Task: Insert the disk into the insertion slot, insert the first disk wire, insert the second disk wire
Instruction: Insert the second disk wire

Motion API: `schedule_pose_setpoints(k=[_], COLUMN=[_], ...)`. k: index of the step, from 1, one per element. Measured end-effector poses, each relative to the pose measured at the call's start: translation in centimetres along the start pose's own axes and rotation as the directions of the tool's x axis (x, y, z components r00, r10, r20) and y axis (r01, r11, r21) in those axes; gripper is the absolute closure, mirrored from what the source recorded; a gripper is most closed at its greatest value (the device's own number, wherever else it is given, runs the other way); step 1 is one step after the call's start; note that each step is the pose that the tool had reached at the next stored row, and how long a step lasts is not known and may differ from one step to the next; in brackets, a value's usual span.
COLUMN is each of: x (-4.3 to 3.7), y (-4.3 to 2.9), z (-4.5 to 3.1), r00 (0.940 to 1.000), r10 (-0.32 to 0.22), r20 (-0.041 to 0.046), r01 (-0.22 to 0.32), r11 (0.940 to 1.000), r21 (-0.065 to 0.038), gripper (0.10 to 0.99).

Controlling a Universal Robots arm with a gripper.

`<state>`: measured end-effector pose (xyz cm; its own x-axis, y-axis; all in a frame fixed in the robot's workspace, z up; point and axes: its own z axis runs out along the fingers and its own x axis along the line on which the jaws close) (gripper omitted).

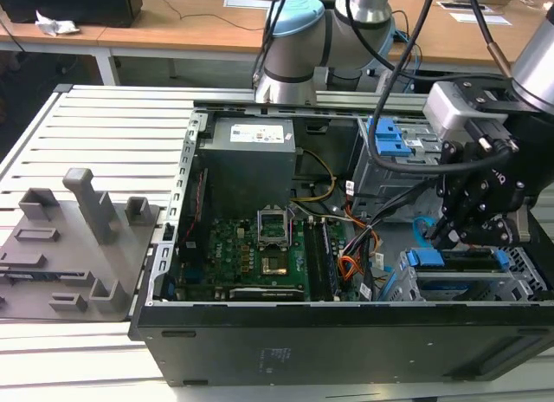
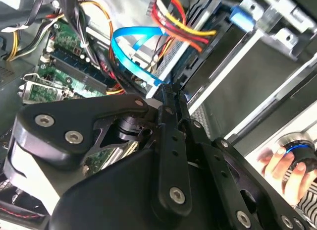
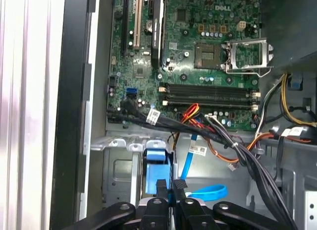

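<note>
The disk lies in the insertion slot, a low silver cage at the case's front on the exterior view's right; its blue carrier end faces the motherboard. My gripper hangs just above that blue end. In both wrist views the fingers are pressed together around the end of a flat blue disk wire, which loops away from the fingertips. The same blue wire curves beside the carrier. A red, yellow and black wire bundle hangs close by.
The open black case holds the motherboard, the grey power supply and a taller bay with blue latches. Black cable bundles cross near the cage. A person's hand rests outside the case. Grey fixtures stand on the exterior view's left.
</note>
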<state>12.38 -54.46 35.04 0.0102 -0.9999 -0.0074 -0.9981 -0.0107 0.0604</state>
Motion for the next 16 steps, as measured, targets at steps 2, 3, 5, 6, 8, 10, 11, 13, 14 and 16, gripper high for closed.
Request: schedule_pose_setpoints(k=[2, 3, 5, 6, 8, 10, 11, 13, 14, 16], x=[0.04, 0.08, 0.13, 0.16, 0.23, 0.28, 0.29, 0.32, 0.33, 0.33], y=[-0.44, -0.64, -0.81, -0.91, -1.10, -1.25, -1.32, -1.55, -1.63, -1.83], z=[0.03, 0.07, 0.13, 0.16, 0.20, 0.28, 0.31, 0.44, 0.48, 0.54], r00=[1.0000, 1.0000, 1.0000, 1.0000, 1.0000, 1.0000, 1.0000, 1.0000, 1.0000, 1.0000], r10=[0.000, 0.000, 0.000, 0.000, 0.000, 0.000, 0.000, 0.000, 0.000, 0.000], r20=[0.0001, 0.0002, 0.0000, 0.0000, 0.0001, 0.0001, -0.0001, -0.0006, -0.0003, 0.0000], r01=[0.000, 0.000, 0.000, 0.000, 0.000, 0.000, 0.000, 0.000, 0.000, 0.000], r11=[1.0000, 1.0000, 1.0000, 1.0000, 1.0000, 1.0000, 1.0000, 1.0000, 1.0000, 1.0000], r21=[0.000, 0.000, -0.001, -0.001, -0.001, -0.001, -0.001, -0.001, -0.001, -0.001], gripper=[0.929, 0.929, 0.929, 0.929, 0.929, 0.929, 0.929, 0.929, 0.929, 0.929])
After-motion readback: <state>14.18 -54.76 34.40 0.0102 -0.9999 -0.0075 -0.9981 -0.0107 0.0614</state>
